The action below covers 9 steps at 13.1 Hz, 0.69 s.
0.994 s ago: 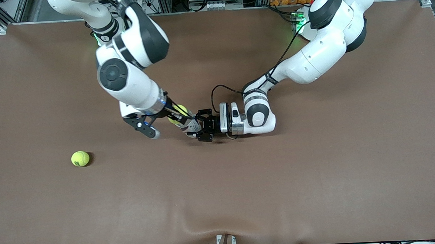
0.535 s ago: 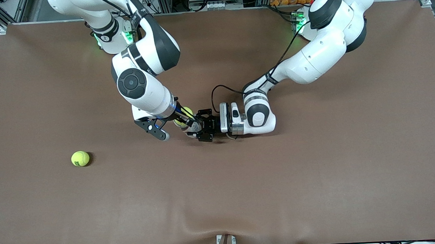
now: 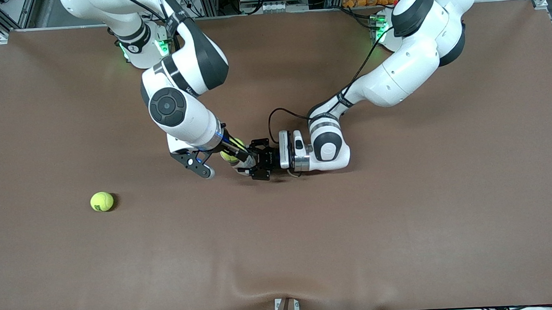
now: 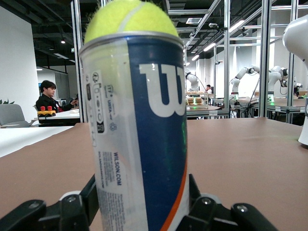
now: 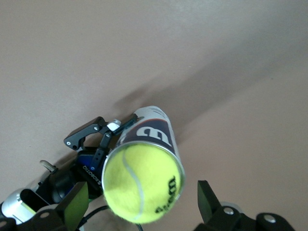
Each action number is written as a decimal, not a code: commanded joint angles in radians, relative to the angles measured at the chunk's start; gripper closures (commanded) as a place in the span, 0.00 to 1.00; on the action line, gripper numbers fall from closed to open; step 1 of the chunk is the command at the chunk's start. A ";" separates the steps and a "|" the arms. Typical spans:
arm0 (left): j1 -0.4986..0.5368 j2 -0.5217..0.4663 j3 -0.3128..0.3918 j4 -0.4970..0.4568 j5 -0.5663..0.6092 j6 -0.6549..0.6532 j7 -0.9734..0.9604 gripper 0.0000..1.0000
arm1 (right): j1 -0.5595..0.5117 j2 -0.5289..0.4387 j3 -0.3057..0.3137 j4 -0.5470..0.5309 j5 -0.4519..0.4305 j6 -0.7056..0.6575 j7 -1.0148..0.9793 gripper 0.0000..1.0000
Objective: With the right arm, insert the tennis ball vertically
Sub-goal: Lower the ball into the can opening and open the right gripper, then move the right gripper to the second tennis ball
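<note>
Jaws spread, the right gripper hovers over the tennis ball, now seated in the mouth of the upright can clenched by the left gripper mid-table; insertion looks nearly complete, calling for a straight upward retreat. A spare ball lies nearer the camera.
</note>
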 commanded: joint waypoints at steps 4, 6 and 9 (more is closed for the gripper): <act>-0.003 0.016 0.004 0.012 -0.047 -0.003 0.115 0.23 | -0.025 -0.040 -0.068 0.010 -0.051 -0.102 -0.060 0.00; -0.002 0.014 0.004 0.012 -0.047 -0.003 0.115 0.23 | -0.074 -0.035 -0.109 0.010 -0.085 -0.109 -0.171 0.00; -0.002 0.013 0.004 0.010 -0.047 -0.022 0.115 0.21 | -0.238 -0.020 -0.114 0.013 -0.104 -0.102 -0.391 0.00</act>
